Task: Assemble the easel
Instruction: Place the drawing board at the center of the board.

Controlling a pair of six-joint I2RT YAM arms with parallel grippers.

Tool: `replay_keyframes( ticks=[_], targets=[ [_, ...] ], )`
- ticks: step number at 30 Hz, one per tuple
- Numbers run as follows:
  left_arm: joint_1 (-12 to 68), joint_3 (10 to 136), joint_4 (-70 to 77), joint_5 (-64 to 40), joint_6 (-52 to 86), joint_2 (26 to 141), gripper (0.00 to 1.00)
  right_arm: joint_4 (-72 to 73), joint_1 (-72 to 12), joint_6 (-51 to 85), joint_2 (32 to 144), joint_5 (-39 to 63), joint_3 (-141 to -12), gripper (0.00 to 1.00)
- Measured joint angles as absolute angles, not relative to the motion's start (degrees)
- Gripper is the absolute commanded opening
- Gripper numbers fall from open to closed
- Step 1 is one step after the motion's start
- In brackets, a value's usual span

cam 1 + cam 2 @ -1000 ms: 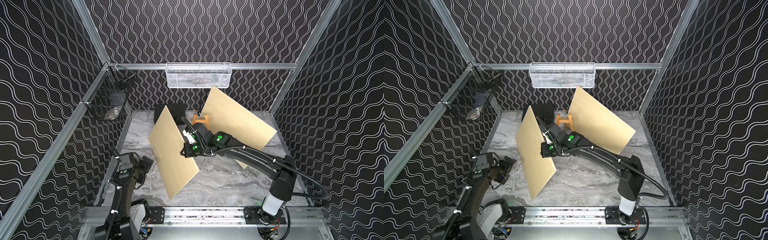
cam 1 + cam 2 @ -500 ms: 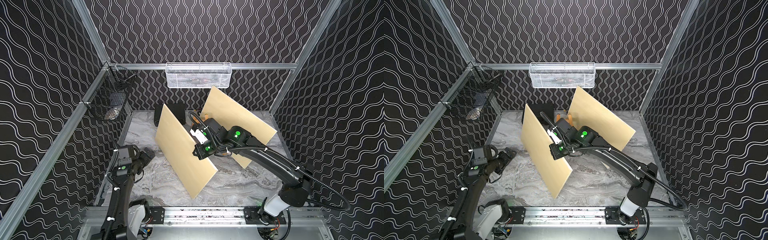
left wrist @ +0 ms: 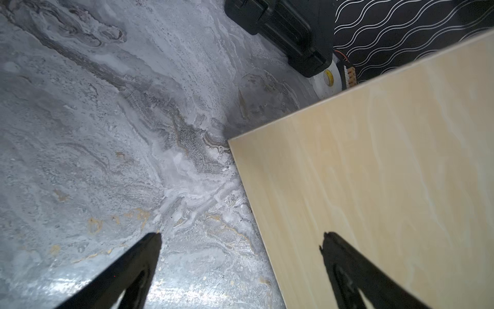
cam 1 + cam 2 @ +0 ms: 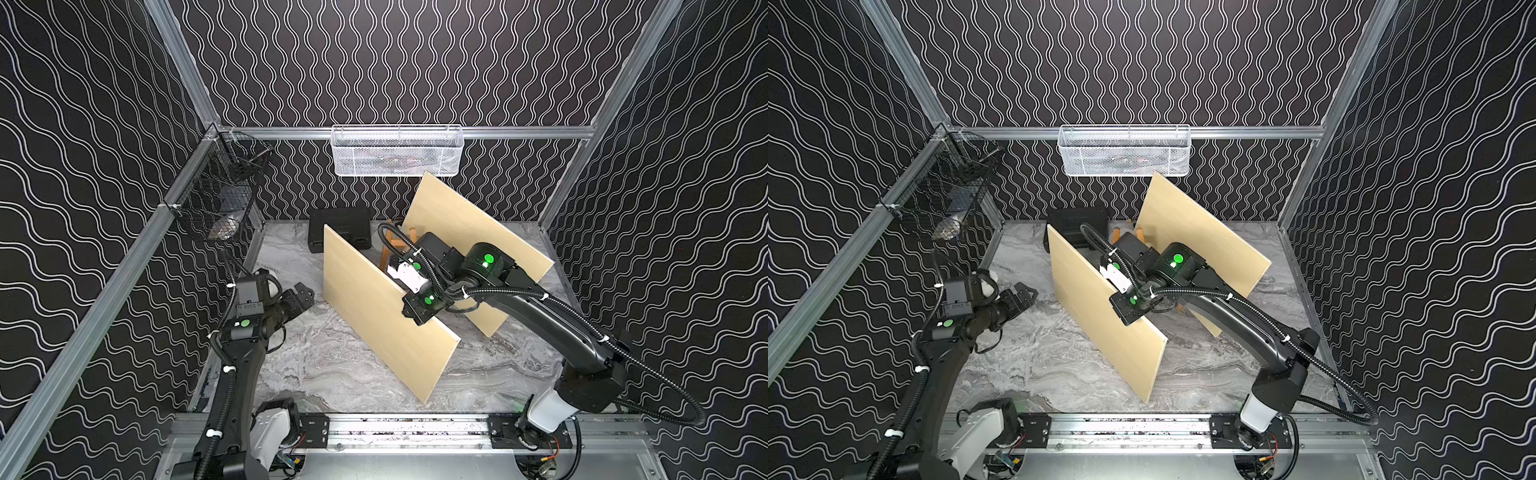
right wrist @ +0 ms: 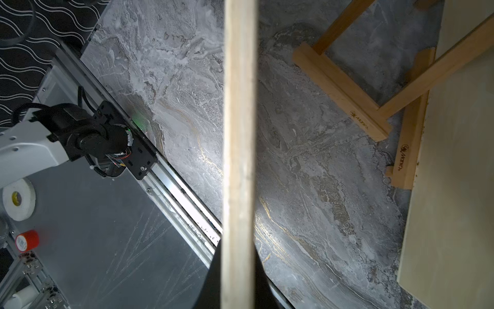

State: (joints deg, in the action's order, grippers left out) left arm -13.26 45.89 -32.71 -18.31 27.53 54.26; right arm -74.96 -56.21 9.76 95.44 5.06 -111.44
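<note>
1. Locate the right gripper [image 4: 417,319] in both top views [image 4: 1128,317]. Its jaws are pressed together on the upper edge of the near board [image 4: 374,307], roughly midway along that edge. In the right wrist view the board's thin edge [image 5: 238,133] runs straight up the frame and passes between the dark fingers [image 5: 213,281] at the bottom.

2. Note the attitude of the near board [image 4: 1100,316]. It stands on its long edge, tilted, and runs diagonally from the back of the table [image 4: 332,365] toward the front rail. You cannot tell from these views whether its lower edge touches the table.

3. Locate the easel [image 4: 395,245]. It sits at the back, behind the right gripper and between the two boards; only short lengths of its wooden legs [image 4: 1117,230] show past the arm. In the right wrist view its bars [image 5: 344,91] lie to one side of the pinched edge, well apart from the fingers.

4. Check the far board [image 4: 465,237]. It leans at the back right, and its edge [image 5: 454,160] meets the easel's bars.

5. Locate the left gripper [image 4: 305,296]. Its jaws are spread wide and hold nothing. It hangs just beside the back end of the near board [image 3: 374,187]; in the left wrist view one fingertip [image 3: 324,238] overlaps the board's face, but contact cannot be confirmed.

6. Note the black case [image 4: 338,226] against the back wall, behind the near board.
</note>
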Motion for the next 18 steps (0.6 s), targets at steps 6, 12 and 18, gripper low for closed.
replay_keyframes(
  ticks=[6, 12, 18],
  targets=[
    [-12.2, 48.3, -33.1, -18.2, 25.4, 55.3, 0.99, -75.4, -56.2, 7.6, 94.9, 4.6, -109.5, 0.00],
    [-11.3, 50.4, -33.4, -18.2, 24.2, 56.5, 0.99, -73.0, -56.2, 5.4, 94.7, 4.4, -106.4, 0.04],
    [-10.8, 51.5, -33.0, -18.2, 23.9, 57.6, 0.99, -71.1, -56.2, 5.1, 94.5, 3.9, -105.2, 0.22]
  ],
)
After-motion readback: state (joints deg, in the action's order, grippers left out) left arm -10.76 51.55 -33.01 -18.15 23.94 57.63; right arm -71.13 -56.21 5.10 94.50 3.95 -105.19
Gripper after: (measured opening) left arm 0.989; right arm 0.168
